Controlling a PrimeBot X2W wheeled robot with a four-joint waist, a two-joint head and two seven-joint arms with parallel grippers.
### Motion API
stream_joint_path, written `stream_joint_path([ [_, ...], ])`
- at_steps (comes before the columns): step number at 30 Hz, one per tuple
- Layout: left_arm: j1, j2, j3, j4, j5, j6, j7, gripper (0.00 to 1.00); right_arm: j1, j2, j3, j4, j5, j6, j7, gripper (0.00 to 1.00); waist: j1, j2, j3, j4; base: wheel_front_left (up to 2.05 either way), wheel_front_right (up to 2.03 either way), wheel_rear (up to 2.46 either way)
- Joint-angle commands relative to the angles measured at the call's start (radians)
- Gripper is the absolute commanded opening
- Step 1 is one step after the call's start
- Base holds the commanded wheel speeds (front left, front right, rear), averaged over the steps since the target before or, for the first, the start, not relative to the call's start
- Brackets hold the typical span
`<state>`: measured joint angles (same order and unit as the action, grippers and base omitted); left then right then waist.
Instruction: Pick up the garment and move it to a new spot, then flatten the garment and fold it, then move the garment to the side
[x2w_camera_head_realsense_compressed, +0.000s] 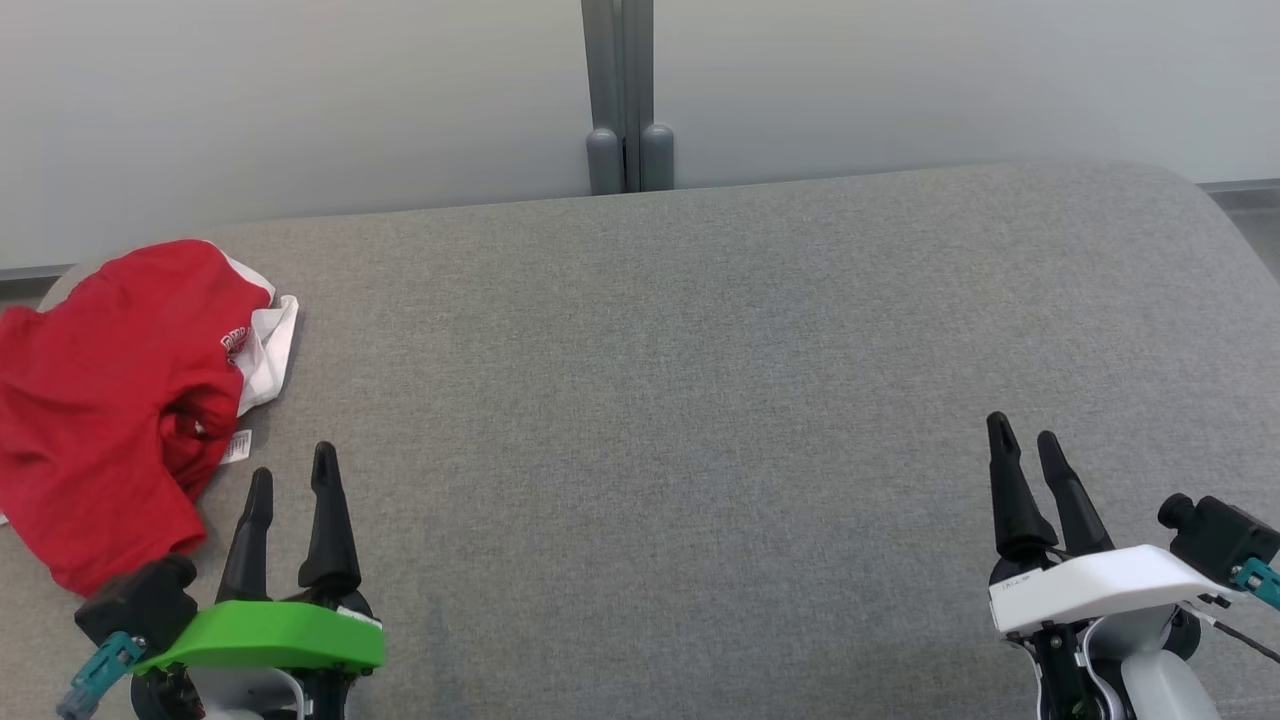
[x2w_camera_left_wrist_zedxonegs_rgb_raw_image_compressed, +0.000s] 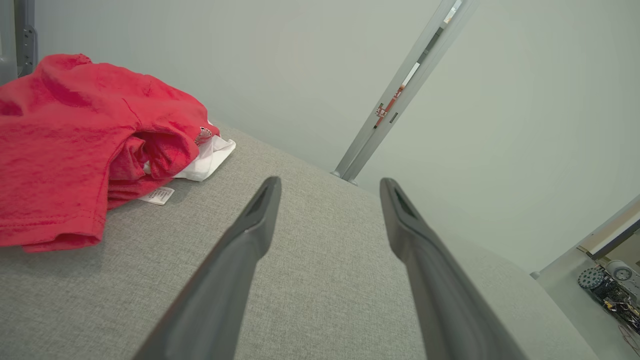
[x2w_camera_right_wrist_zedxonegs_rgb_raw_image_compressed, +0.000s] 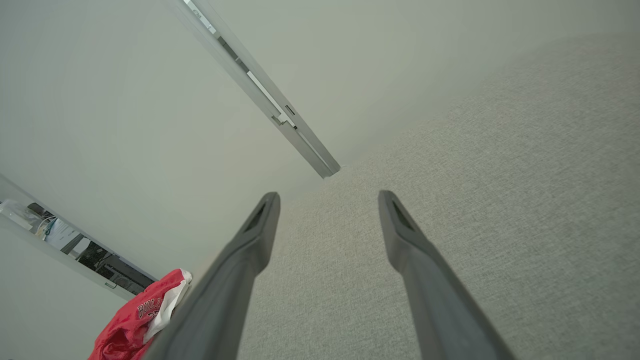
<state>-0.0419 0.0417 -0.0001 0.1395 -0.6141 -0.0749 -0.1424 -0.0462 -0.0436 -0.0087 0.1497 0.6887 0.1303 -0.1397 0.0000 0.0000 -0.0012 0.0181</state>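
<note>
A crumpled red garment (x2w_camera_head_realsense_compressed: 110, 400) lies heaped at the far left end of a grey fabric-covered surface (x2w_camera_head_realsense_compressed: 700, 350), with part of it reaching the left edge of the head view. A white section (x2w_camera_head_realsense_compressed: 272, 345) with white lettering beside it pokes out on the heap's right side. A small white care label (x2w_camera_head_realsense_compressed: 237, 446) rests flat on the fabric just below that.

Behind the surface stand pale wall panels (x2w_camera_head_realsense_compressed: 300, 100), joined by a grey post (x2w_camera_head_realsense_compressed: 620, 100) whose two rounded feet meet the surface's far edge near the middle. In the left wrist view, a gap past the surface's far corner shows a strip of floor with some dark machinery, too small to identify.

The left gripper (x2w_camera_head_realsense_compressed: 292, 462), under a green cover (x2w_camera_head_realsense_compressed: 270, 635), hovers at the lower left just beside the garment's near edge, apart from the cloth. Its two dark fingers (x2w_camera_left_wrist_zedxonegs_rgb_raw_image_compressed: 260, 220) point up the surface, spread wide and holding nothing.

The right gripper (x2w_camera_head_realsense_compressed: 1022, 429), under a white cover (x2w_camera_head_realsense_compressed: 1100, 585), sits at the lower right, well apart from the garment. A broad stretch of grey fabric lies between the two arms. Its fingers (x2w_camera_right_wrist_zedxonegs_rgb_raw_image_compressed: 262, 225) are likewise spread wide, gripping nothing, above the weave. In the right wrist view, the red heap shows at the lower left beyond one finger.
</note>
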Motion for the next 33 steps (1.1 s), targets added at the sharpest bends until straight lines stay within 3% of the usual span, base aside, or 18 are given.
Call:
stream_joint_path([
  [1, 0.001, 0.008, -0.002, -0.004, 0.029, 0.004, -0.009, 1.0, 0.0, -0.006, 0.004, -0.008, -0.036, 0.0, -0.012, 1.0, 0.0, 0.0, -0.001, 0.0, 0.0, 0.0, 0.0],
  [33, -0.01, 0.029, -0.064, 0.048, 0.362, 0.051, -0.082, 1.0, 0.0, -0.008, 0.015, 0.024, -0.401, 0.0, -0.086, 1.0, 0.0, 0.0, 0.001, 0.013, 0.0, 0.0, 0.0],
])
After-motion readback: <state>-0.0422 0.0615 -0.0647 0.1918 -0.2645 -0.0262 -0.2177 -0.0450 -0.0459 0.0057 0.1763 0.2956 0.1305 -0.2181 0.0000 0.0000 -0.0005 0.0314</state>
